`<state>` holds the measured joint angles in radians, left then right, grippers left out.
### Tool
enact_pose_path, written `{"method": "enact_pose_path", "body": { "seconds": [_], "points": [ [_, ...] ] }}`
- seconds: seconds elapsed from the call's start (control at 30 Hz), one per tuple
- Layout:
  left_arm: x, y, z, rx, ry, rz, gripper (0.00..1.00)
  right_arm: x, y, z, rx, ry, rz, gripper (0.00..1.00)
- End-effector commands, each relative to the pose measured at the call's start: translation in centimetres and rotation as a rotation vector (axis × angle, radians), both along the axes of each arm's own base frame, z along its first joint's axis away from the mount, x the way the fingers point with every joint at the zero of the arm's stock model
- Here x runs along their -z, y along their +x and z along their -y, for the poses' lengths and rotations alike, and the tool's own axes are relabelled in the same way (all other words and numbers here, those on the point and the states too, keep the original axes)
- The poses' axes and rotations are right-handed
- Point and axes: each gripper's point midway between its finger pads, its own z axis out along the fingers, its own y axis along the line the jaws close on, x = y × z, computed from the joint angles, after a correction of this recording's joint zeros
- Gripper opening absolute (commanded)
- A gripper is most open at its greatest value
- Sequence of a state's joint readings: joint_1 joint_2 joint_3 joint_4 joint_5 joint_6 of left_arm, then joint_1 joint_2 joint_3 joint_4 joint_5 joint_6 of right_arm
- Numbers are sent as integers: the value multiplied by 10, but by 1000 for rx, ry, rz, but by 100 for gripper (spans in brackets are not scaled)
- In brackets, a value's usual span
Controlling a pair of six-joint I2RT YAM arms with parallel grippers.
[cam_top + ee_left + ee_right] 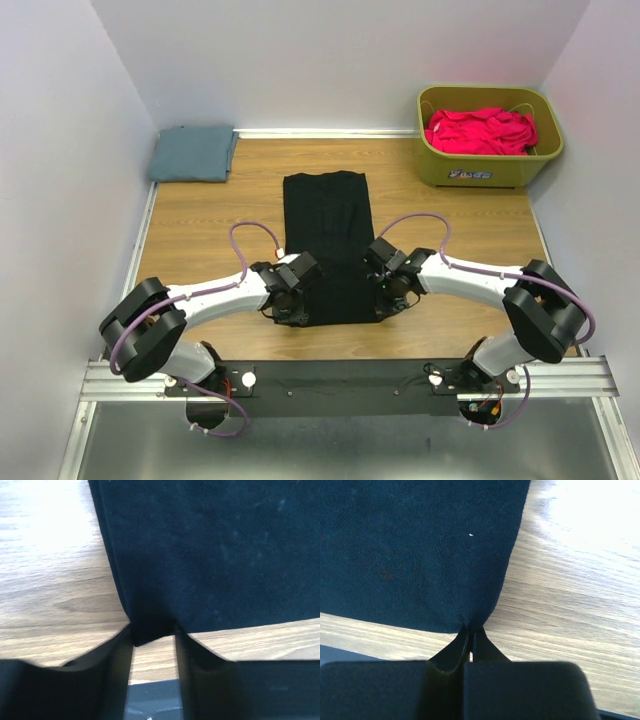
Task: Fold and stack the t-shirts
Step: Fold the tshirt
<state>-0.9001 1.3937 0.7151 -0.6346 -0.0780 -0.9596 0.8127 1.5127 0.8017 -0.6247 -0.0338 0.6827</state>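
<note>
A black t-shirt (325, 235) lies folded into a long strip in the middle of the wooden table. Its near left corner (150, 632) sits between the tips of my left gripper (154, 634), whose jaws stand apart with wood showing between them. My right gripper (471, 630) is shut on the near right corner of the black t-shirt (420, 550), and the cloth puckers at the tips. From above, the left gripper (293, 308) and right gripper (387, 303) flank the strip's near end. A slate blue-grey t-shirt (192, 153) lies folded at the back left. A pink-red t-shirt (480, 130) is bunched in the tub.
An olive-green plastic tub (480, 172) stands at the back right corner. White walls close in the table on three sides. The metal mounting rail (340, 378) runs along the near edge just this side of the grippers.
</note>
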Motion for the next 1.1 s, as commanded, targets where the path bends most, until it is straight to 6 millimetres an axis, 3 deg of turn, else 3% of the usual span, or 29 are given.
{"method": "enact_pose_path", "body": {
  "seconds": [0.0,0.13,0.2,0.33,0.4,0.47,0.53,0.63,0.77,0.8,0.9,1.07],
  "points": [
    [22,-16,-9,-4,54,-62,39,11,0,26,7,-112,42,1],
    [22,-21,-9,9,63,-78,14,10,-4,27,3,-100,31,0],
    [21,-29,-11,23,69,-96,1,13,-17,30,-12,-88,-12,1],
    [2,-55,-6,59,34,-131,0,3,-50,37,-47,-32,-109,1],
    [-10,-82,-4,88,3,-199,0,-8,-73,51,-56,-58,-187,1],
    [-28,-105,2,108,-55,-231,0,-27,-81,54,-66,-23,-192,1],
    [-51,-113,12,116,-145,-241,0,-45,-91,59,-67,-23,-220,1],
    [-84,-95,24,92,-214,-164,0,-79,-67,58,-45,-58,-122,1],
    [-120,-34,32,19,-304,-32,0,-122,-16,54,-52,-157,41,1],
    [-124,-25,30,35,-308,-4,0,-134,2,47,-40,-152,88,0],
    [-130,1,26,26,-303,49,0,-156,29,34,-50,-128,159,1],
    [-148,26,23,21,-306,123,0,-176,63,19,-57,-121,227,1]
  ]
}}
